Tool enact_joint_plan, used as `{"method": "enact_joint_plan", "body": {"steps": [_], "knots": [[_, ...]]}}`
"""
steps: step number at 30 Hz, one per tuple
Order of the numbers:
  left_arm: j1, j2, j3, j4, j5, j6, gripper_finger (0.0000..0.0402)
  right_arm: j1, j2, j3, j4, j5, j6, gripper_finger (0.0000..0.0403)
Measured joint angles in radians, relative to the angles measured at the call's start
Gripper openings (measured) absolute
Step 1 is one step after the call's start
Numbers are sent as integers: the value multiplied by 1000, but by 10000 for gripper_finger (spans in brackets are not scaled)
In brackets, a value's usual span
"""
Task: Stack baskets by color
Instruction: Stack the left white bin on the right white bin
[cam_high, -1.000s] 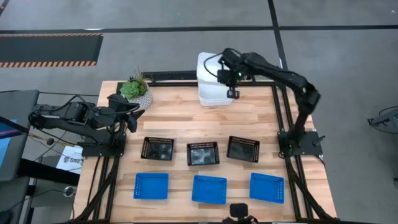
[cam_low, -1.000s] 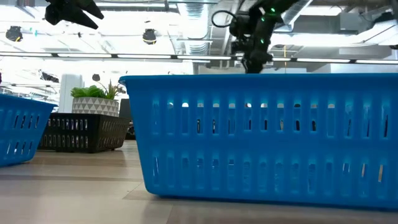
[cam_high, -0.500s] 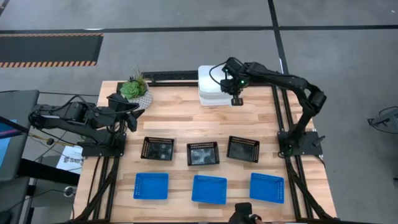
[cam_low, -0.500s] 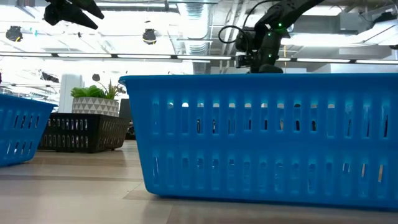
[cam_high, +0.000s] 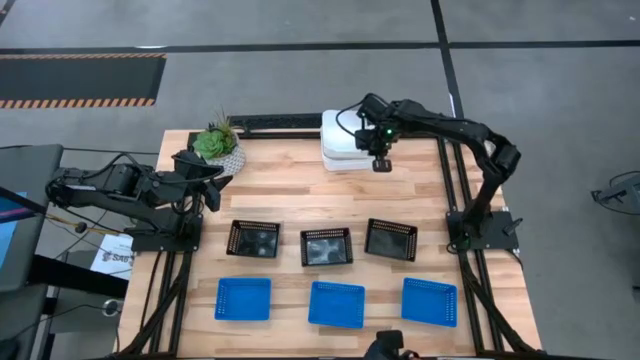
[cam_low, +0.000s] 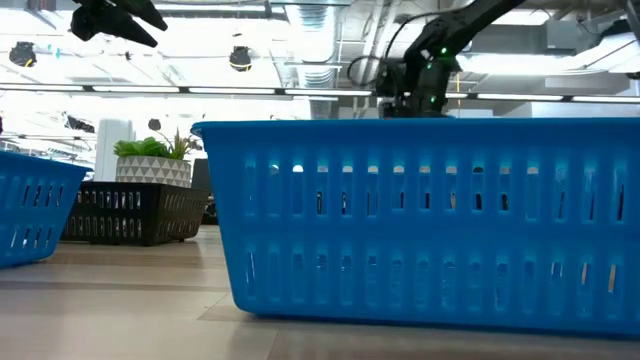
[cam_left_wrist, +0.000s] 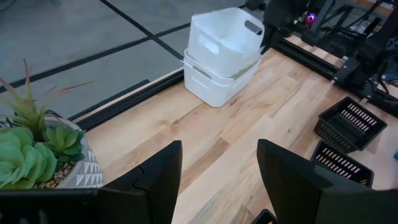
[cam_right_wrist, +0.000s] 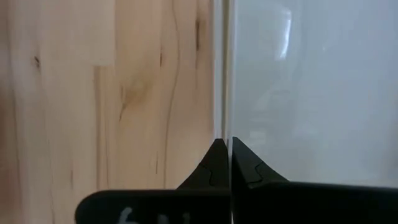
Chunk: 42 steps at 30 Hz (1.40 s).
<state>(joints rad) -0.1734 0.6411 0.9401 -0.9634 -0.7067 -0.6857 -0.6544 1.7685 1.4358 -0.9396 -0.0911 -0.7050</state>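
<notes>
On the pale wooden slat table (cam_high: 300, 195), the stack of white rounded plastic baskets (cam_high: 342, 148) sits at the far edge, the right gripper (cam_high: 381, 164) pinched tight on the top basket's thin wall. Nearer, three black mesh-walled baskets (cam_high: 327, 246) sit in a row, then three bright blue slotted baskets (cam_high: 336, 303). The left gripper (cam_left_wrist: 217, 180) hangs spread and empty beside the green potted succulent (cam_high: 218, 146).

table (cam_high: 300, 205): pale matt wood | white baskets (cam_left_wrist: 221, 56): smooth glossy plastic | blue baskets (cam_low: 420, 220): slotted plastic
</notes>
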Motion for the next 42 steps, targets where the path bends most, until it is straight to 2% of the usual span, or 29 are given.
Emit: {"method": "enact_joint_plan", "body": {"steps": [9, 13, 18, 26, 29, 34, 38, 42], "knots": [[0, 0, 0, 0, 7, 0, 197, 13, 80, 6, -26, 26, -26, 1], [0, 0, 0, -1, 7, 0, 197, 13, 80, 5, -21, 37, -18, 22], [0, 0, 0, -1, 8, 0, 197, 13, 80, 4, -37, 59, 15, 70], [0, 0, 0, -3, 9, 5, 197, 20, 79, 126, -112, 67, 88, 179], [0, 0, 0, -10, 10, 5, 197, 20, 79, 201, -187, 66, 114, 200], [0, 0, 0, -11, 10, 7, 197, -23, 39, 304, -223, 98, 287, 200], [0, 0, 0, -11, 10, 7, 197, -83, 27, 299, -312, 222, 503, 181], [0, 0, 0, -12, 10, 8, 197, -144, 24, 255, -373, 255, 612, 162]]}}
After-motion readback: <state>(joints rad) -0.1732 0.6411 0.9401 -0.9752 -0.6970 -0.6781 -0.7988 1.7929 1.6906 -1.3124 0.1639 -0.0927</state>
